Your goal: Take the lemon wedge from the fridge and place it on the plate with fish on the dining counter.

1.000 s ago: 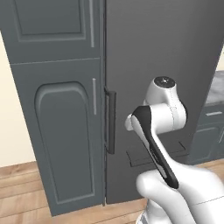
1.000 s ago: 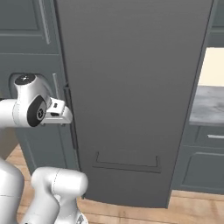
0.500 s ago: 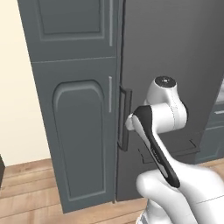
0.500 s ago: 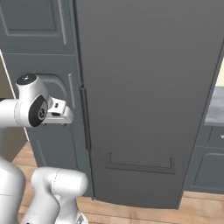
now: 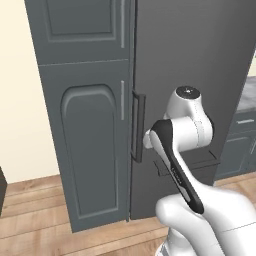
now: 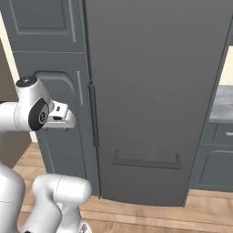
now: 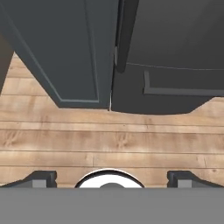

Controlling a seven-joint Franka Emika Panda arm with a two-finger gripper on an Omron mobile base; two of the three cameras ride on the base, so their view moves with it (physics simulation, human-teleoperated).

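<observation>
A: Ahead of spread, empty claw (image 7: 112,178): tall dark grey flat-doored fridge (image 6: 154,91), shut; dark vertical bar handle (image 5: 138,127) running upright.
B: Tiny yellow lemon wedge? Presumably inside, hidden. Reach forward, handle first.

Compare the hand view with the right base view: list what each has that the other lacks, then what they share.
Hand view: the gripper, its finger tips spread wide with nothing between them, looking down at the floor.
Right base view: the white arm at the left, and a grey counter top with a drawer front beyond the fridge.
Shared: the closed fridge, its dark bar handle, the lower pull, the panelled cabinet and the wood floor.
</observation>
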